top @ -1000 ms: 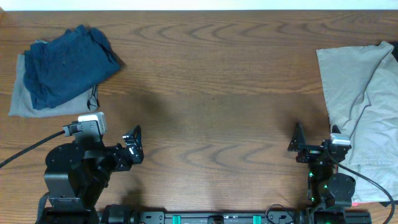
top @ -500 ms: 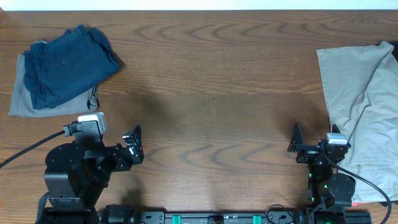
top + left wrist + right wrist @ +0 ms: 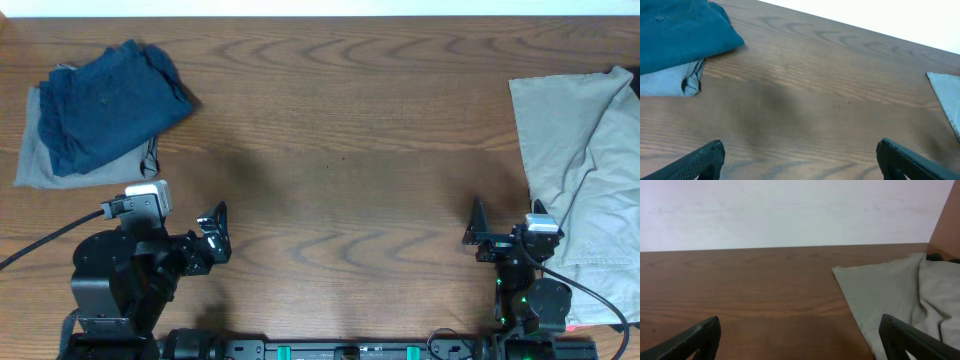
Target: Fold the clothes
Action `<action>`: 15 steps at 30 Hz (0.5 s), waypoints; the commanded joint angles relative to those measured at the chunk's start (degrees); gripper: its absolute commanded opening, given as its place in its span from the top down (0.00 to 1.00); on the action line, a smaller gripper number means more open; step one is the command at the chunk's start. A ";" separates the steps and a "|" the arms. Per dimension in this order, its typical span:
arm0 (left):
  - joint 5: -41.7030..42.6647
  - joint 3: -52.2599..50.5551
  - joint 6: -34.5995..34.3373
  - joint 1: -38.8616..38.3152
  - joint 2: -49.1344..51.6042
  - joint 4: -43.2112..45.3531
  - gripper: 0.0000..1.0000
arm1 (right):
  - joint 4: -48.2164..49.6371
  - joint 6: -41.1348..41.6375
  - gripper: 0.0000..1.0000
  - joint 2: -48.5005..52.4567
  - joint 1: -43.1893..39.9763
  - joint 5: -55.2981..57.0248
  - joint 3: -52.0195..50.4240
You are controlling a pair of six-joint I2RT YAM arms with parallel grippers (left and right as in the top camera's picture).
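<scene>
3 garments lie on the table (image 3: 340,150), and neither arm touches any of them. The navy shorts (image 3: 110,100) sit at the far left corner, bunched into a rough, rumpled packet on top of the grey garment (image 3: 30,165), whose flatter edge pokes out below and to the left. We judge this stack to be a set-aside pile, parked away from the middle where the folding would be done. The khaki garment (image 3: 590,170) lies spread along the right edge, running from the far side down to just beside the right arm. It has a long diagonal crease and 1 smooth, pointed corner aimed toward the table's centre. It looks unfolded, so we take it as the next piece to handle. The left hand (image 3: 214,231) is held up high at the near left. In the left wrist view its 2 dark fingers (image 3: 702,157) stand wide apart with only bare wood between them, so it is spread and holds nothing. The right hand (image 3: 479,234) sits at the near right, close to the khaki cloth, and its own wrist view shows it likewise spread wide and empty. All 3 cloths look like soft, matte cotton that will drape and slip when lifted, while the wood is smooth, brown and strongly grained.
</scene>
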 commanded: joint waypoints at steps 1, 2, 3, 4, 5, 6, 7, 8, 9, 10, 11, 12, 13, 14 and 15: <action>-0.70 -0.37 1.16 0.13 0.00 0.02 0.02 | -0.26 -1.05 0.01 -0.35 -0.61 -0.59 -0.09; -0.70 -0.37 1.16 0.13 0.00 0.02 0.02 | -0.26 -1.05 0.01 -0.35 -0.61 -0.59 -0.09; -0.70 -0.37 1.16 0.13 0.00 0.02 0.02 | -0.26 -1.05 0.01 -0.35 -0.61 -0.59 -0.09; -0.70 -0.37 1.16 0.13 0.00 0.02 0.02 | -0.28 -1.05 0.01 -0.35 -0.61 -0.59 -0.09; -0.70 -0.37 1.16 0.13 0.00 0.02 0.02 | -0.26 -1.05 0.01 -0.35 -0.61 -0.59 -0.09; -0.70 -0.37 1.16 0.13 0.00 0.02 0.02 | -0.26 -1.05 0.01 -0.35 -0.61 -0.59 -0.09; -0.70 -0.37 1.16 0.13 0.00 0.02 0.02 | -0.26 -1.05 0.01 -0.35 -0.61 -0.59 -0.09; -0.70 -0.37 1.16 0.13 0.00 0.02 0.02 | -0.26 -1.05 0.01 -0.35 -0.61 -0.59 -0.09; -0.70 -0.37 1.16 0.13 0.00 0.02 0.02 | -0.26 -1.05 0.01 -0.35 -0.61 -0.59 -0.07; -0.70 -0.37 1.16 0.13 0.00 0.02 0.02 | -0.26 -1.05 0.01 -0.35 -0.61 -0.59 -0.09; -0.70 -0.37 1.16 0.13 0.00 0.02 0.02 | -0.26 -1.05 0.01 -0.35 -0.61 -0.59 -0.09; -0.70 -0.52 1.16 0.13 -0.13 0.02 0.02 | -0.26 -1.05 0.01 -0.35 -0.61 -0.59 -0.07; -0.70 -0.66 1.16 0.13 -0.33 0.02 0.02 | -0.26 -1.05 0.01 -0.35 -0.61 -0.59 -0.09; -0.79 -0.81 1.46 0.11 -0.66 -0.02 0.02 | -0.26 -1.05 0.01 -0.35 -0.61 -0.59 -0.09; -1.22 -0.94 2.64 0.13 -1.11 -0.44 0.02 | -0.26 -1.05 0.01 -0.35 -0.61 -0.59 -0.09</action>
